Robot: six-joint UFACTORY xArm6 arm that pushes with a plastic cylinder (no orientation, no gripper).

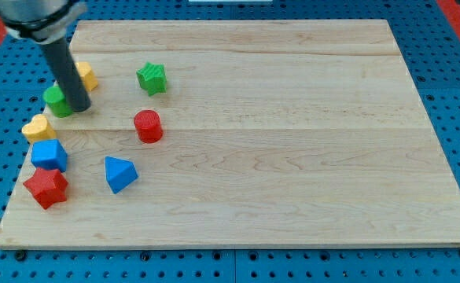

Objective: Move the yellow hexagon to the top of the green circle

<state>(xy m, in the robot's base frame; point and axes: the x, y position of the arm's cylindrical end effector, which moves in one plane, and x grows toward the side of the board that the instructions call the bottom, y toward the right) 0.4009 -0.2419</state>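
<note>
The yellow hexagon (pixel 86 75) sits near the board's upper left, partly hidden behind my rod. The green circle (pixel 57 101) lies just below and left of it, also partly hidden by the rod. My tip (pixel 80 108) rests on the board between them, touching the green circle's right side and just below the yellow hexagon.
A green star (pixel 152 79) lies to the right of the hexagon. A red cylinder (pixel 148 126) sits below it. A yellow heart (pixel 38 127), a blue cube (pixel 49 155), a red star (pixel 46 187) and a blue triangle (pixel 119 173) line the wooden board's (pixel 292 157) left side.
</note>
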